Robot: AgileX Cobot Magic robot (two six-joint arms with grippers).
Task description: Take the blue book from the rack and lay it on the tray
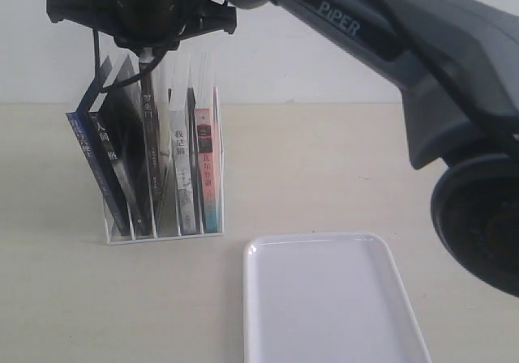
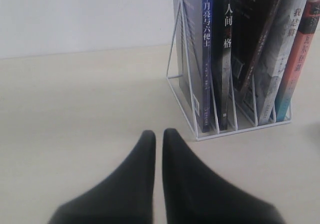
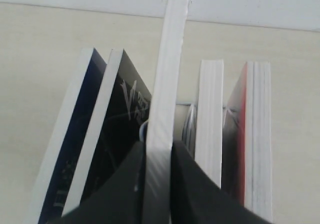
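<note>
On the bench [image 1: 340,160], only the exterior view is showing me the one tray [image 1: 324,306], lying well apart from the right end effector [image 3: 159,151], which is hanging over the one rack [image 1: 162,238]. Only its wrist view is showing me the grip: it is clenching the top edge of the middle book [image 3: 170,59] of five. The blue book [image 3: 75,134] is leaning two slots aside, untouched. The left end effector [image 2: 159,134] is sitting clenched on nothing, near the rack.
</note>
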